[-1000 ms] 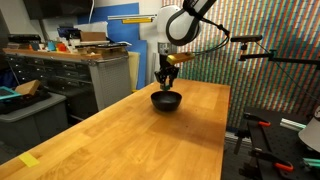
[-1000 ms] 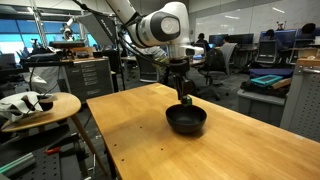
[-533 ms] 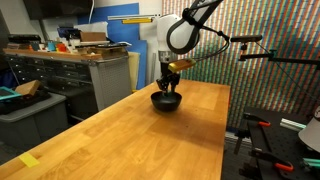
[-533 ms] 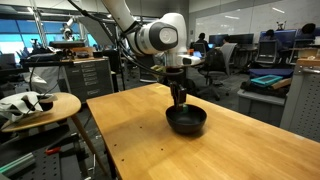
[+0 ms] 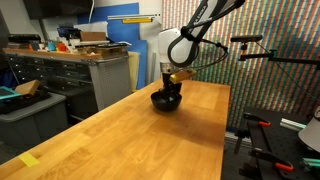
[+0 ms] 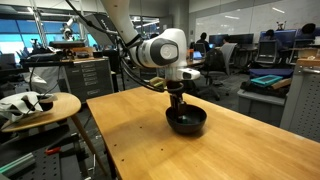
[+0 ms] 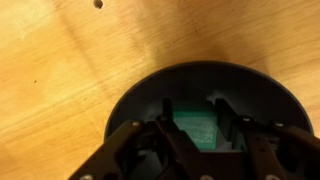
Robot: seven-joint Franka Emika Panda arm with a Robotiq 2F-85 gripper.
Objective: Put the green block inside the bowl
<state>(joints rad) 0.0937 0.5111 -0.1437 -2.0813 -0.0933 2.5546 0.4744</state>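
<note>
The black bowl (image 5: 166,101) sits on the far end of the wooden table and also shows in the other exterior view (image 6: 187,121). My gripper (image 5: 169,92) reaches down into it (image 6: 178,110). In the wrist view the bowl (image 7: 140,95) fills the lower frame. The green block (image 7: 198,125) sits between my two fingers (image 7: 198,128), which press against its sides, low over the bowl's inside.
The wooden table (image 5: 130,135) stretches toward the camera, with a yellow piece of tape (image 5: 29,159) near its front left edge. A round stool with objects (image 6: 35,103) stands beside the table. Cabinets and desks stand behind.
My gripper has lowered with the green block from above the bowl down into it.
</note>
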